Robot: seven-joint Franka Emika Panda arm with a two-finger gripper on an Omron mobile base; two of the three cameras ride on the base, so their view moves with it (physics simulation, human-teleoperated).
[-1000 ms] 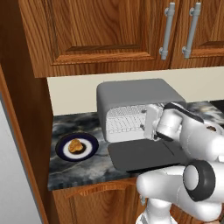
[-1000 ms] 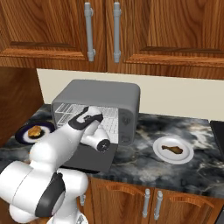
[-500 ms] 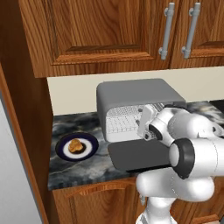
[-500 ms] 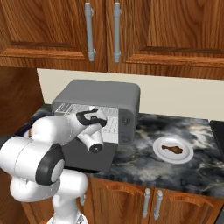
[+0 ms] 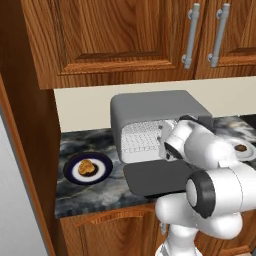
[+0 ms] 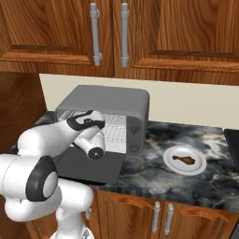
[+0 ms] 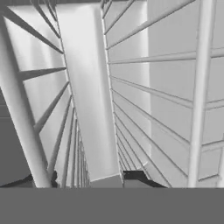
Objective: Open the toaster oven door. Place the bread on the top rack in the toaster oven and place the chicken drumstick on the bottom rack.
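Note:
The grey toaster oven [image 5: 155,112] [image 6: 109,105] stands on the counter. The toaster oven door [image 5: 157,177] [image 6: 88,163] lies open and flat in front of it. My hand reaches into the opening at the white wire racks [image 5: 140,140] [image 6: 116,133]. In the hand view my gripper [image 7: 92,180] points at the oven's flat white inner wall, seen in the gap between the two racks; whether the jaws touch it is unclear. The bread [image 5: 87,167] sits on a dark blue plate [image 5: 102,162] left of the oven. The chicken drumstick [image 6: 184,159] [image 5: 241,148] lies on a white plate [image 6: 198,165] to the right.
Wooden wall cabinets [image 5: 125,40] [image 6: 140,32] hang above the oven. A tall wooden panel [image 5: 30,150] closes off the counter's left end. My own white arm [image 6: 46,140] blocks the counter left of the oven in the right base view.
My hand has moved a little left in the opening at the racks, and the elbow has risen. Bread and drumstick have not moved.

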